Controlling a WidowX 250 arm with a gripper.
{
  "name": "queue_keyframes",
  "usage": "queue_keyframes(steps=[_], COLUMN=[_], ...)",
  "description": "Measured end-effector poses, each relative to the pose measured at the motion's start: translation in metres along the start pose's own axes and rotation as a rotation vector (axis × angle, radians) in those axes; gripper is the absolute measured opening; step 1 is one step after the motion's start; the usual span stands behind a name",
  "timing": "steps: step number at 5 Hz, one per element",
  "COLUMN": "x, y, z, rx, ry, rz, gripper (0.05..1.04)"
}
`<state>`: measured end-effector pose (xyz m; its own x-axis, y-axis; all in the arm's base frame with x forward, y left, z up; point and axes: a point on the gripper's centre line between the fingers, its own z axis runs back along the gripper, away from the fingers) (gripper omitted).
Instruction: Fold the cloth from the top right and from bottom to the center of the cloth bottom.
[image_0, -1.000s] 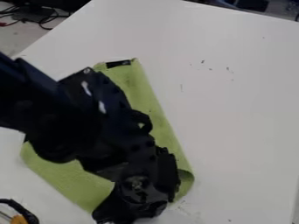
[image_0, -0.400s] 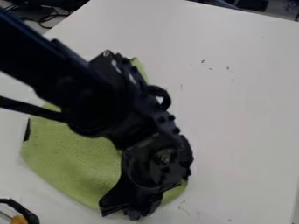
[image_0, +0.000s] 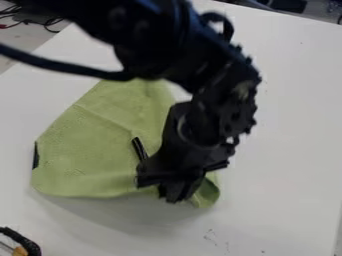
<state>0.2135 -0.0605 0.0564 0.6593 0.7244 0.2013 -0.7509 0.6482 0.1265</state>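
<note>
1. On the left, the green cloth (image_0: 87, 145) lies on the white table (image_0: 287, 150), and its lower edge has risen in the view, away from the near part of the table. The dark patch (image_0: 36, 156) on its left side has stayed almost in its place.
2. In the middle, the gripper (image_0: 172, 195) has moved up and a little to the right, and the bottom edge came with it. It is closed, I judge, on this edge of the cloth, since a shadow lies below the edge as if it is lifted. For the task, this means that the fold from the bottom is probably in progress, but not finished.
3. To the right of the gripper, the lower right corner (image_0: 210, 194) is still curled. It may need to be made flat afterwards.
4. Around the work, again from the left: a black cable-like object with an orange part (image_0: 20, 250) is at the near left, apart from the cloth.
5. The arm (image_0: 214, 95) hangs over the upper right part of the cloth, so I cannot tell how that fold lies.
6. Farther right, nothing seems to block the movement.
</note>
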Motion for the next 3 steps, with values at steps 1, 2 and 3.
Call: queue_keyframes(steps=[1, 2, 3], x=[0.035, 0.067, 0.094], y=[-0.009, -0.017, -0.026], z=[-0.002, -0.016, -0.033], rx=[-0.002, -0.038, -0.073], ry=[0.018, 0.042, 0.064], rz=[-0.084, -0.155, -0.224], gripper=[0.108, 0.108, 0.143])
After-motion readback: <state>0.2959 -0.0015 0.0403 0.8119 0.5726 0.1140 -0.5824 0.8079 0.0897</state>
